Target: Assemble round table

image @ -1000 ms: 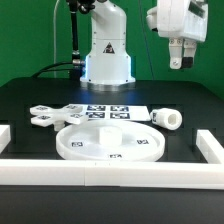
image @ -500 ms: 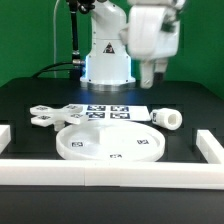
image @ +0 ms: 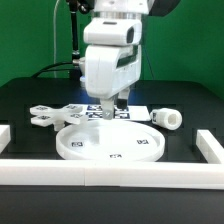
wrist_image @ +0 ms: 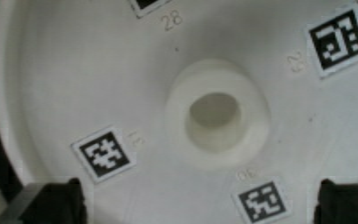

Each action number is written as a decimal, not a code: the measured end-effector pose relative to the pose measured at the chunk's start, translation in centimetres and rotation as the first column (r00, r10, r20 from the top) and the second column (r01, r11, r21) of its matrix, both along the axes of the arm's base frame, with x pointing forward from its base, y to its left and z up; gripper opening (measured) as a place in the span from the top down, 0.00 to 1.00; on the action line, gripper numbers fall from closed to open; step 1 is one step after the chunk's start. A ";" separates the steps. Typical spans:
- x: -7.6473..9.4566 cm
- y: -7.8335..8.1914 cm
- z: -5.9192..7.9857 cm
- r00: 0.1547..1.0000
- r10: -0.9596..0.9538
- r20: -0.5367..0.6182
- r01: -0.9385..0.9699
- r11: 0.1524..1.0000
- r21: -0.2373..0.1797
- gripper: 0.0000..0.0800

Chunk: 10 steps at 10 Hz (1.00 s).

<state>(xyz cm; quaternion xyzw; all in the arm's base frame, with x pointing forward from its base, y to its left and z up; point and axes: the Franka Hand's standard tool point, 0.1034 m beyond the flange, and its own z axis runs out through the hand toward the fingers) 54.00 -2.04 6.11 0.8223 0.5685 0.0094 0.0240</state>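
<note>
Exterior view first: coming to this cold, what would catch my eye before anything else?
The open gripper hangs low over the far edge of the large round disc at mid-table. In the wrist view that disc fills the frame, its hub hole at the centre. The short cylinder leg lies at the exterior view's right.

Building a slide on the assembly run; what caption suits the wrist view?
Wrist view: the tagged round disc and its central socket, close up, under the open gripper.
</note>
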 end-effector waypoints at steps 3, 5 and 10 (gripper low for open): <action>0.4 -1.0 -1.4 0.999 0.032 -0.016 -0.032 0.999 0.004 0.19; 0.2 -0.8 -1.7 0.999 0.031 -0.021 -0.031 1.000 0.005 0.19; -1.1 -0.3 -4.8 0.998 0.039 -0.045 -0.038 0.999 0.021 0.19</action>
